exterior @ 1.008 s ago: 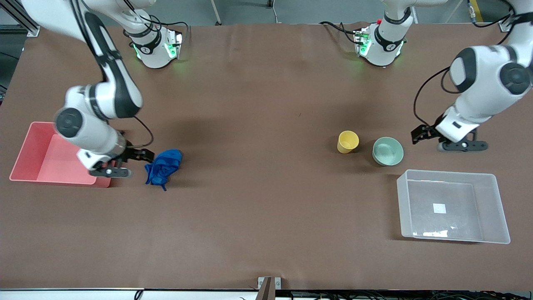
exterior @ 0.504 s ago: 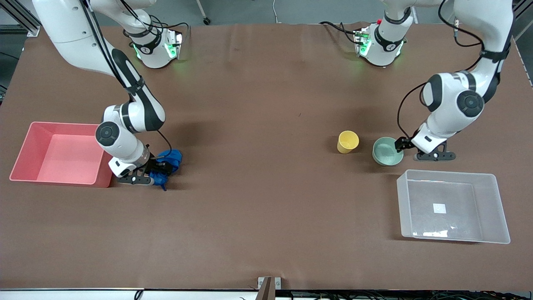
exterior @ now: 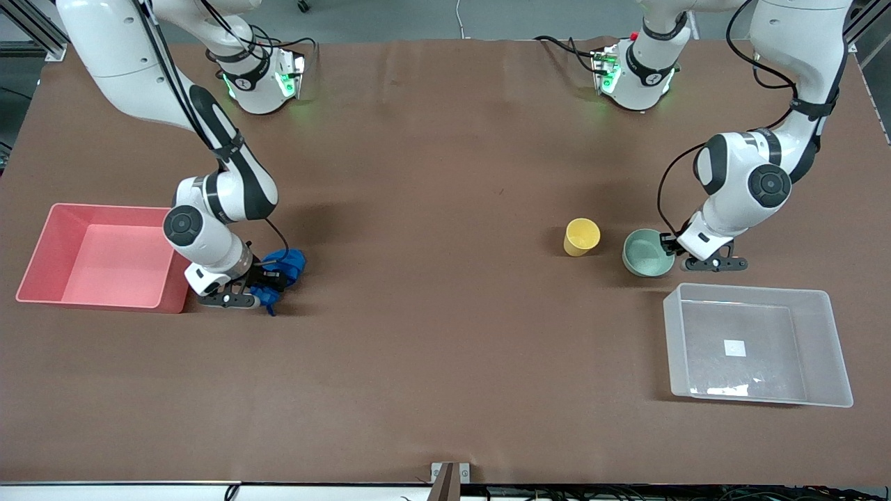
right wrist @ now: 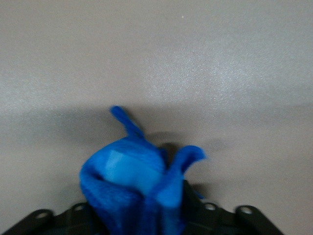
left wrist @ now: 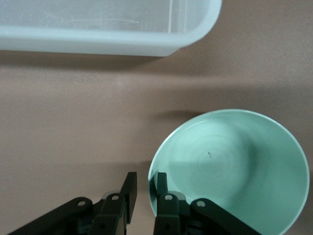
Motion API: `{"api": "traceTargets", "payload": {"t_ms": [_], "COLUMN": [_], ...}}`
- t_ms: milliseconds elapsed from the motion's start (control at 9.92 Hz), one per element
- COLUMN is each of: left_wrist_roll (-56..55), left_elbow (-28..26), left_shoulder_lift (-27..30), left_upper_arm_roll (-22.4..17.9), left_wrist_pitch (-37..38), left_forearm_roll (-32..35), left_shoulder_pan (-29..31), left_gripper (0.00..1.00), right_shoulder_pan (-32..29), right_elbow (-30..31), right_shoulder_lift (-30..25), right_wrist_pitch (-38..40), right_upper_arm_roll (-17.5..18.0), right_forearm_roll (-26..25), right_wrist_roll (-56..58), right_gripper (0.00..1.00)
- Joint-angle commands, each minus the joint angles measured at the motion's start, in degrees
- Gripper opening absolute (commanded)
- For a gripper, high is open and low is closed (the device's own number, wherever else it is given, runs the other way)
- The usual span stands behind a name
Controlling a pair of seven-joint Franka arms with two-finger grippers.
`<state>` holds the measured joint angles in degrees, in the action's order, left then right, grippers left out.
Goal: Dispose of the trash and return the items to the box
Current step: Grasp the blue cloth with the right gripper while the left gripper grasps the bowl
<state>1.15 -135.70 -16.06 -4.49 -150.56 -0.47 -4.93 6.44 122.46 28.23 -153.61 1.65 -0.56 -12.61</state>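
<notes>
The blue wad of trash lies on the table beside the pink bin. My right gripper is low over it and closing on it; in the right wrist view the wad bulges out between the fingers of that gripper. The yellow cup stands upright next to the mint-green bowl. My left gripper is at the bowl's rim. In the left wrist view the gripper has one finger inside the bowl and one outside, narrowly open. The clear box is empty.
The pink bin sits at the right arm's end of the table, touching distance from the wad. The clear box's wall is close to the bowl, nearer to the front camera. Brown table spreads wide between the two groups.
My right gripper moved from beside the pink bin onto the wad, which now looks squeezed smaller. My left gripper came down to the bowl's rim.
</notes>
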Motion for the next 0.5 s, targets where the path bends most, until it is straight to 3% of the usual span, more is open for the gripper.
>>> {"api": "traceTargets", "payload": {"t_ms": [0,101,202,303,403], "left_wrist_roll": [-1.1,-1.4,-1.2,-0.9,-0.8], "left_elbow": [-0.8,-0.7,-0.8,-0.8,-1.5], "left_shoulder_lift": [-3.1,-3.6,-3.0,-1.6,1.7], "left_upper_arm_roll": [0.0,0.2,0.2,0.2,0.2], "left_wrist_pitch": [-3.3,-4.2,-4.4,-4.2,-2.7], "left_forearm_roll": [-0.1,-0.1,-0.1,-0.1,-0.1], "left_shoulder_pan": [-0.3,-0.4,-0.3,-0.3,-0.3], "left_gripper": [0.24,0.23,0.07,0.00,0.00], "right_shoulder_pan": [-0.2,-0.4,-1.0,-2.7,-5.4], "right_elbow": [-2.1,-7.7,-14.1,-18.3,-21.0], "right_shoulder_lift": [-2.0,-3.7,-5.6,-8.3,-10.8], "right_wrist_pitch": [6.5,18.6,31.2,39.0,44.0], "right_upper_arm_roll": [0.3,0.3,0.2,-0.2,-0.5], "right_forearm_roll": [-0.1,0.0,0.1,-0.1,-0.2], "right_wrist_roll": [-2.4,-3.0,-4.0,-2.6,2.4], "right_gripper": [0.00,0.00,0.00,0.00,0.00]}}
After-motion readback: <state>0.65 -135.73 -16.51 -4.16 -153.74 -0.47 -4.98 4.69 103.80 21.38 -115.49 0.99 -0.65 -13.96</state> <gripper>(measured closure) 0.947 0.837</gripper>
